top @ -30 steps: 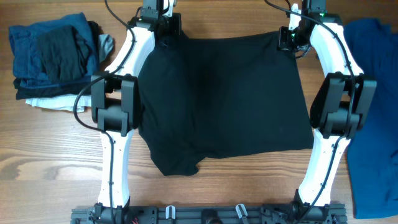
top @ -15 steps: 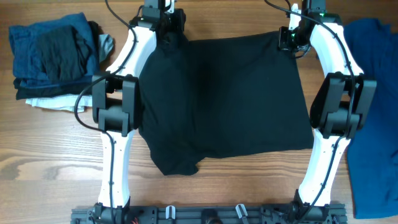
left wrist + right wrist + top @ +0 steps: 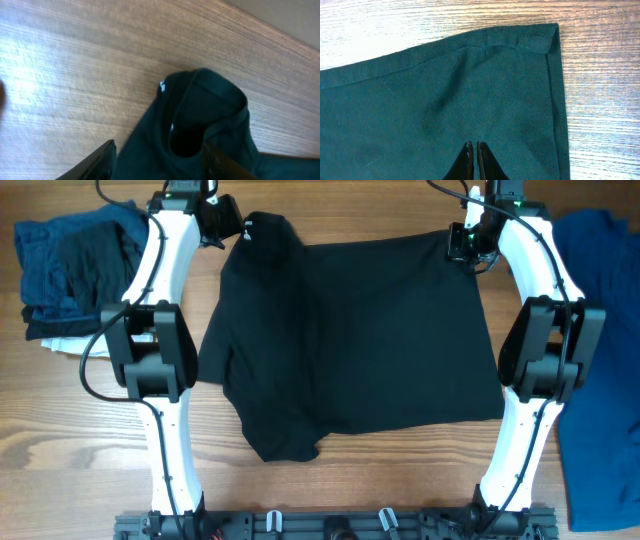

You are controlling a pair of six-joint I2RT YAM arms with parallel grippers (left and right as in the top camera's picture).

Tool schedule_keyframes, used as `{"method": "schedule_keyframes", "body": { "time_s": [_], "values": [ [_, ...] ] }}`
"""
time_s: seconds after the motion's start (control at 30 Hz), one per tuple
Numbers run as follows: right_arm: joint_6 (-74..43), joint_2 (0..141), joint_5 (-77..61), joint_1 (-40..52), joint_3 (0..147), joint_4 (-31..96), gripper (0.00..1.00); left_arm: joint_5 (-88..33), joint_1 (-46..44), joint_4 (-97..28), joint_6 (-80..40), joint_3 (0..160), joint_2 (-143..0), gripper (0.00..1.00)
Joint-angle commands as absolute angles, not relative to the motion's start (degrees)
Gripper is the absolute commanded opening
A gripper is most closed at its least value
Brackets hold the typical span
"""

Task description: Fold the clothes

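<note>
A black T-shirt (image 3: 370, 330) lies spread on the wooden bench (image 3: 60, 430) between the two arms, filling most of the middle. Its long axis runs side to side across the bench. The edge on the right side is straight, with a hemmed square corner at the far right. From the near left of the body a rounded lobe of cloth (image 3: 282, 442) points toward the near edge of the bench. At the far left corner the cloth is bunched into a raised fold (image 3: 265, 230) with a dark opening (image 3: 187, 142) and a small white mark (image 3: 162, 86) beside it; whether that opening is the neck or a sleeve cannot be told. The left tool (image 3: 218, 222) hangs just beside this fold on its outer side, its fingers (image 3: 107, 160) spread wide and holding nothing, the bunched cloth lying ahead of them. The right tool (image 3: 462, 242) sits at the far right corner of the shirt, its fingertips (image 3: 465, 162) pressed together with the tips against the fabric a little way in from the hem; whether any cloth is caught between them cannot be told. A pile of folded garments (image 3: 85, 265), blue and dark over white, rests at the far left of the bench, well apart from the shirt. A royal-blue shirt (image 3: 600, 330) lies along the right edge, outside the right arm.
</note>
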State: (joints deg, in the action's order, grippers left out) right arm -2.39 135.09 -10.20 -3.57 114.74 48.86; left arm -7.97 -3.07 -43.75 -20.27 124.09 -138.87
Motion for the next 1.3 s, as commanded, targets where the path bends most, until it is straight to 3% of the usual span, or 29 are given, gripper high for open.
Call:
{"method": "schedule_keyframes", "body": {
  "time_s": [0.0,0.1,0.43,1.27],
  "values": [
    [-3.42,133.95,-9.41,-3.62,114.72,48.88,0.04,-7.44,-4.08,-45.39,-26.0,124.84,-139.02,0.33],
    [-3.42,133.95,-9.41,-3.62,114.72,48.9,0.04,-7.42,-4.27,-46.54,-26.0,124.84,-139.57,0.18],
    [-3.42,133.95,-9.41,-3.62,114.72,48.88,0.04,-3.11,-4.75,-50.57,-26.2,124.84,-140.92,0.07],
    [-3.42,133.95,-9.39,-3.62,114.72,48.73,0.04,-3.6,-8.16,-36.12,-26.26,124.84,-147.17,0.15]
  ]
}}
